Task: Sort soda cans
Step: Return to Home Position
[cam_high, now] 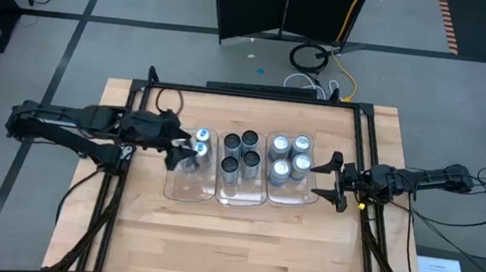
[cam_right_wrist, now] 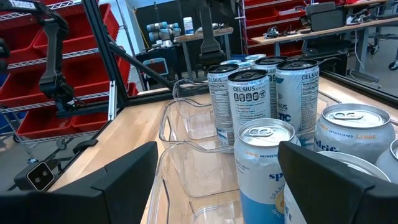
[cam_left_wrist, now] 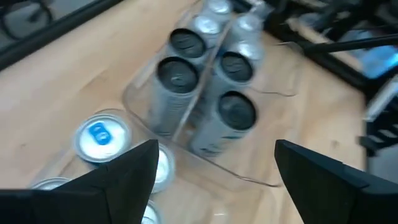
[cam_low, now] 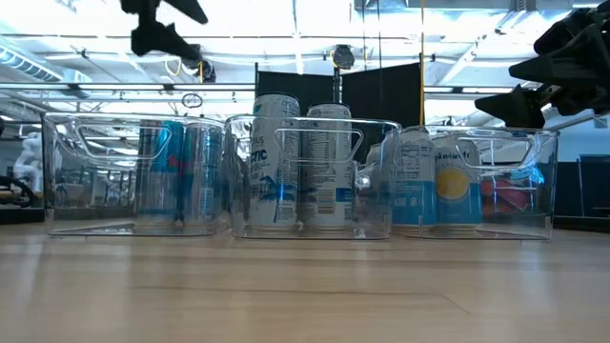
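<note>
All the soda cans in view stand inside three clear bins set side by side in the middle of the table (cam_high: 241, 244); none lies loose on the wood. The blue-topped cans (cam_high: 201, 142) are in the left bin (cam_high: 176, 191), though the arm above hides part of that group, so I cannot count them from overhead. Four dark-topped cans (cam_high: 241, 152) fill the middle bin (cam_high: 237, 197), and four silver-topped cans (cam_high: 291, 156) stand in the right bin (cam_high: 286, 198).

The left claw (cam_high: 178, 149) hangs over the left bin, its fingers spread wide and holding nothing. Its own wrist camera looks down between them onto the blue tops and the dark-topped cans beside them. Seen from table height, it sits well above the bin rims. The right claw (cam_high: 333, 180) is just beside the outer wall of the right bin, also spread apart and empty, looking across the silver-topped cans toward the other bins.

With every can binned by kind, the sorting itself looks finished, and the step in hand is the retreat of the arms to their rest pose. For that, the left arm should draw back toward its own side of the table, keeping its height until the fingers are past the bin wall, so that nothing clips a can top or nudges the bin. The right arm seems to have an open path outward.
</note>
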You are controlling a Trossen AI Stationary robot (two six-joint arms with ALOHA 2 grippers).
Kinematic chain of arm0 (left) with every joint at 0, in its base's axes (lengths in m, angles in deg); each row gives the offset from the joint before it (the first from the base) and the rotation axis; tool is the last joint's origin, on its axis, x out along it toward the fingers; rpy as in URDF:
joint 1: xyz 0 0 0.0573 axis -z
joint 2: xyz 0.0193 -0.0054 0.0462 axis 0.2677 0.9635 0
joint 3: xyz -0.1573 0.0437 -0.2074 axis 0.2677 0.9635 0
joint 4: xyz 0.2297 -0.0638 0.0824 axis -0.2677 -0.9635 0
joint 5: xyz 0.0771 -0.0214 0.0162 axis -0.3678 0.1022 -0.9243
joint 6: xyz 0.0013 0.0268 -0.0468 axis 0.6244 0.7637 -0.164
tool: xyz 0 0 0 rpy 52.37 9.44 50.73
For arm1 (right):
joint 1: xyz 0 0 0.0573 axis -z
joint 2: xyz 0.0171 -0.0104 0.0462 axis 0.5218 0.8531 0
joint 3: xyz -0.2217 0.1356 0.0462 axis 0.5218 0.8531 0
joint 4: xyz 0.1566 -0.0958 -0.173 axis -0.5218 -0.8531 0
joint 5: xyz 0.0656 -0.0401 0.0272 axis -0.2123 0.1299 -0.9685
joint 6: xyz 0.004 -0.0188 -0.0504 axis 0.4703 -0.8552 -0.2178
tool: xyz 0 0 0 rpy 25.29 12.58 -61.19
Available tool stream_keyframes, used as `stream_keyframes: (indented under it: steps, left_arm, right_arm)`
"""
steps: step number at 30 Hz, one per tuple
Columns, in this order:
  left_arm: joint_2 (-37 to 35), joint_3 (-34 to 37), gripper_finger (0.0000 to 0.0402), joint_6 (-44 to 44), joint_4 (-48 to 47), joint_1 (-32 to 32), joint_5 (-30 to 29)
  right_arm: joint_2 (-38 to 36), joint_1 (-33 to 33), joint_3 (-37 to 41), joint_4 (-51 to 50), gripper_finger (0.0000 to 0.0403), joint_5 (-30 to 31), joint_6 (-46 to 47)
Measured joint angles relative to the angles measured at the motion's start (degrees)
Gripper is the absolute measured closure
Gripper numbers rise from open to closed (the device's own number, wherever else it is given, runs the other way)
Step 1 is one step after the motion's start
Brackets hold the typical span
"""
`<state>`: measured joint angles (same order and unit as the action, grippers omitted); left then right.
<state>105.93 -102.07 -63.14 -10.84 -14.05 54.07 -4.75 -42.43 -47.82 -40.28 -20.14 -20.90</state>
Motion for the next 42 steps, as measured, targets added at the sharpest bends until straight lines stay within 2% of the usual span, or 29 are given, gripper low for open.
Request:
stream_keyframes:
  steps: [5,8,14,19,22,25,28,31,33,37,42]
  left_arm:
    - [-3.67,0.00,0.0072,0.00,-0.58,1.42,3.76]
    - [-4.56,0.00,0.0072,0.31,-1.99,1.55,3.84]
    - [-5.63,0.50,0.0072,1.61,-1.07,2.42,-0.76]
    - [-6.87,3.81,0.0072,9.99,0.77,9.02,-6.49]
    - [-9.08,9.40,0.0072,13.76,10.91,15.46,-7.58]
    - [-12.86,17.34,0.0072,15.51,20.06,20.92,-12.83]
    - [-18.21,25.43,0.0072,12.77,22.40,23.18,-19.63]
    - [-24.54,31.65,0.0072,10.51,25.21,23.46,-22.42]
    - [-28.70,34.22,0.0072,11.39,27.26,23.32,-22.18]
    - [-35.85,37.30,0.0072,15.91,31.20,22.44,-16.92]
    - [-39.57,41.95,0.0072,22.23,41.22,18.93,-12.66]
  right_arm:
    - [0.00,0.00,0.00,0.01,0.0078,0.02,0.00]
    - [0.00,0.00,0.00,0.00,0.0078,0.00,0.00]
    - [0.00,0.00,0.00,0.00,0.0078,0.00,0.00]
    - [0.00,0.00,0.00,0.00,0.0078,0.02,0.00]
    - [0.00,0.00,0.00,0.00,0.0078,0.01,0.00]
    - [0.00,0.00,0.00,0.00,0.0078,0.01,0.00]
    - [0.00,0.02,0.00,0.00,0.0078,0.00,0.00]
    - [-0.02,0.00,0.00,-0.01,0.0078,0.00,0.00]
    - [-0.01,0.00,0.00,0.01,0.0078,0.00,0.00]
    - [-0.02,0.01,0.00,0.00,0.0078,0.01,0.00]
    - [-0.01,0.00,0.00,0.00,0.0078,0.00,0.00]
